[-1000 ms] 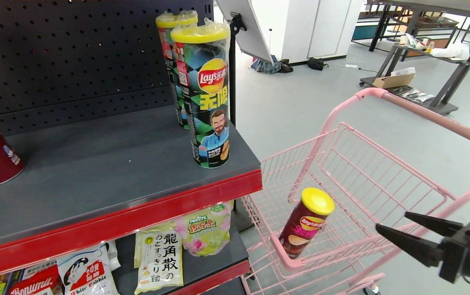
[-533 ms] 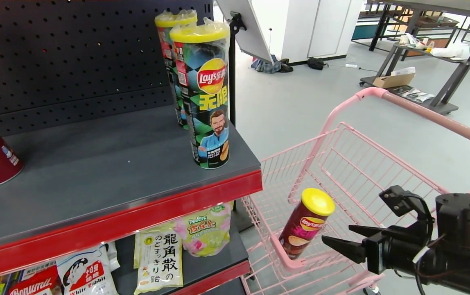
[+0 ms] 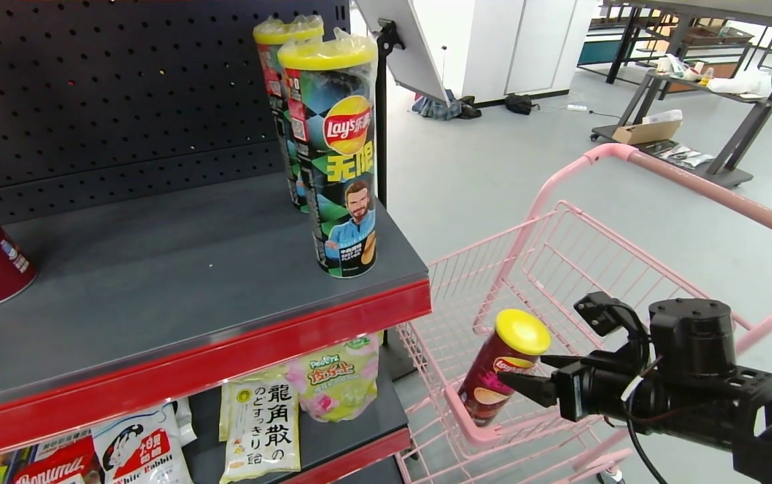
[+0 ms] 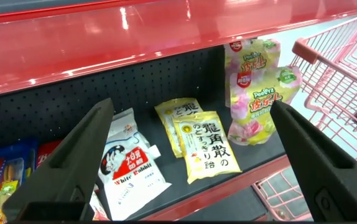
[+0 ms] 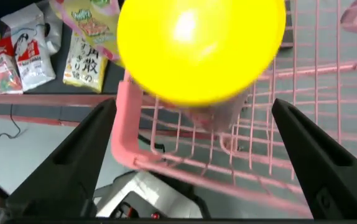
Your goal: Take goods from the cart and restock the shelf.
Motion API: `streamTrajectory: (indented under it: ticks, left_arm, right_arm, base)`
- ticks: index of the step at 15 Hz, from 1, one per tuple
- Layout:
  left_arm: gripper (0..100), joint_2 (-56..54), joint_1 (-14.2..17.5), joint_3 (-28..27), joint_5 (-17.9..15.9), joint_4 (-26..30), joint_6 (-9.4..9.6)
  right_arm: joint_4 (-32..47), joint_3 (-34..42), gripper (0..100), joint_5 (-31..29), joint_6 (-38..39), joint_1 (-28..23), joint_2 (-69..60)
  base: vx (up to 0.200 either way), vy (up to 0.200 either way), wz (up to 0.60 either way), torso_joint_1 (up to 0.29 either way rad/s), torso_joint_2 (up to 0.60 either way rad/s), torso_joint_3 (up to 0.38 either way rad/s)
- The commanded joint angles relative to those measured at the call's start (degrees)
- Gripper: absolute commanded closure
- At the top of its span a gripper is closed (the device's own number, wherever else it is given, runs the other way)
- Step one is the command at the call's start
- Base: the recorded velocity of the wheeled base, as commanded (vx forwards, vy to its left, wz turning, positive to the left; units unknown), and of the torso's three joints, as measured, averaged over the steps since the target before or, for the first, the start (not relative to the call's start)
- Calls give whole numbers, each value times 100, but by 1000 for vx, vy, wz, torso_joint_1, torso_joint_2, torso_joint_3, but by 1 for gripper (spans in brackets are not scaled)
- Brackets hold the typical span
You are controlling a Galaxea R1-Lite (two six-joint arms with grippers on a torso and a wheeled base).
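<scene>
We saw the cylindrical red chip canister (image 3: 493, 390), glossy with a round yellow plastic lid, leaning in the pink wire cart (image 3: 695, 185) at the corner nearest the red-edged shelf (image 3: 191, 349). Our right gripper (image 3: 524, 370) spread its tapered black fingers wide either side of the lid. Beside the cart, our left gripper (image 4: 191, 104) gaped wide before soft snack bags (image 4: 206, 146).

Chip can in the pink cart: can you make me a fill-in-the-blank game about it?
The red chip can has a ___ lid.
It leans inside a pink ___.
The right hand beside it is ___, not shut.
Two tall green chip cans stand on the ___ above.
Missing words: yellow, cart, open, shelf.
</scene>
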Motion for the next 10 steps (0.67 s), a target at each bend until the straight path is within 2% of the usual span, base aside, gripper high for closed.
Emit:
streamTrajectory:
  ticks: [1, 3, 10]
  left_arm:
    - [0, 7, 2, 0, 1, -1, -2]
    - [0, 7, 2, 0, 1, -1, -2]
    - [0, 7, 2, 0, 1, -1, 7]
  right_arm:
    - [-272, -167, 0, -8, -8, 15, 522]
    - [-861, -176, 0, -25, -8, 15, 970]
    - [-1854, -387, 0, -43, 10, 85, 1805]
  base:
    - [0, 0, 0, 0, 0, 0]
    - [0, 0, 0, 0, 0, 0]
    - [0, 0, 0, 0, 0, 0]
